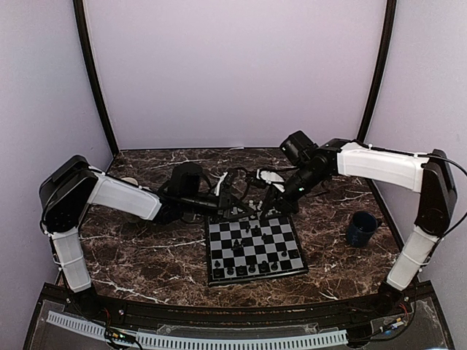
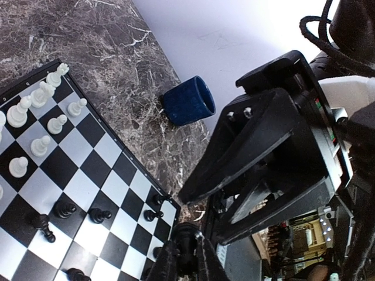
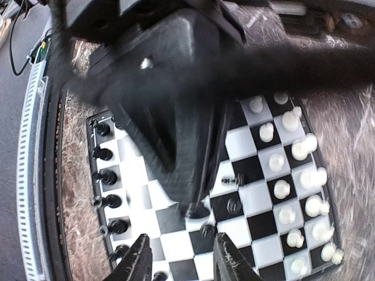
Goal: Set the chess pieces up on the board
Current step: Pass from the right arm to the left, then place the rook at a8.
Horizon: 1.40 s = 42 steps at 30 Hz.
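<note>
Closest in, left gripper (image 2: 186,257) clamped on a black piece (image 2: 186,239), hanging over the board's (image 2: 117,175) far edge. Right gripper (image 3: 181,241) just beside it, fingers apart and empty. Crowded up there: could clash together and jolt the piece loose. Could also sweep over the white pieces (image 2: 64,208) standing near that edge while lowering. Likely to topple if let go tilted or off-centre on its square.
</note>
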Each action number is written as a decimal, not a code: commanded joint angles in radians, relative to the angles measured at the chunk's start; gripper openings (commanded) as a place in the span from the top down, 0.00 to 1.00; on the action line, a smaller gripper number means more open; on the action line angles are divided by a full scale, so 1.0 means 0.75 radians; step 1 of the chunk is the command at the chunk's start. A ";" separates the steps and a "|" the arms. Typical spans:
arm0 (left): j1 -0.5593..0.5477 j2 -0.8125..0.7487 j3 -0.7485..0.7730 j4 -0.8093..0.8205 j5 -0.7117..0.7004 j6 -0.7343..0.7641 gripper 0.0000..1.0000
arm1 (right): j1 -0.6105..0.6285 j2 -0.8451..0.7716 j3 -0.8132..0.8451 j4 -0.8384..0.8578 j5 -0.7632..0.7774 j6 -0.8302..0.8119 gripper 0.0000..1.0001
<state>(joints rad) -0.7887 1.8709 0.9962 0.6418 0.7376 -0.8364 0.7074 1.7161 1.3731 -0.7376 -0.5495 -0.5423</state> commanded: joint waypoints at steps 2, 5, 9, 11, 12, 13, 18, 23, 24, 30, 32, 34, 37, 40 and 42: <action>-0.036 -0.055 0.176 -0.414 -0.097 0.389 0.96 | -0.150 -0.190 -0.097 -0.014 -0.091 -0.002 0.60; -0.091 -0.043 0.311 -0.669 -0.196 0.633 0.96 | -0.285 -0.250 -0.154 0.015 -0.148 0.046 0.59; -0.188 -0.004 0.507 -0.942 -0.321 0.911 0.96 | -0.423 -0.287 -0.225 0.119 -0.162 0.135 0.57; -0.236 0.030 0.613 -1.074 -0.383 1.039 0.96 | -0.474 -0.280 -0.226 0.145 -0.158 0.161 0.57; -0.261 0.058 0.669 -1.144 -0.412 1.092 0.96 | -0.490 -0.273 -0.224 0.149 -0.159 0.164 0.57; -0.284 0.072 0.721 -1.207 -0.447 1.145 0.95 | -0.505 -0.264 -0.222 0.150 -0.161 0.164 0.57; -0.403 0.194 0.956 -1.473 -0.601 1.344 0.95 | -0.536 -0.233 -0.241 0.167 -0.185 0.150 0.56; -0.501 0.302 1.138 -1.624 -0.718 1.447 0.94 | -0.544 -0.243 -0.263 0.249 -0.160 0.108 0.51; -0.519 0.324 1.172 -1.655 -0.742 1.464 0.94 | -0.543 -0.246 -0.267 0.272 -0.162 0.115 0.51; -0.603 0.488 1.376 -1.813 -0.862 1.513 0.94 | -0.544 -0.255 -0.271 0.310 -0.115 0.129 0.49; -0.626 0.537 1.435 -1.842 -0.893 1.521 0.94 | -0.545 -0.279 -0.305 0.336 -0.105 0.131 0.47; -0.640 0.583 1.501 -1.868 -0.917 1.524 0.94 | -0.545 -0.305 -0.337 0.355 -0.080 0.141 0.43; -0.655 0.638 1.550 -1.886 -0.935 1.534 0.94 | -0.545 -0.345 -0.340 0.369 -0.012 0.149 0.02; -0.661 0.674 1.570 -1.888 -0.958 1.538 0.94 | -0.547 -0.391 -0.369 0.408 0.026 0.151 0.02; -0.662 0.685 1.574 -1.891 -0.970 1.538 0.94 | -0.548 -0.410 -0.383 0.417 0.025 0.150 0.02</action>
<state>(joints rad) -1.2819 2.3779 2.1429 -0.7265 0.0505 0.2970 0.3042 1.4639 1.1057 -0.4896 -0.5644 -0.4351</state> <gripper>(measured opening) 0.109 0.975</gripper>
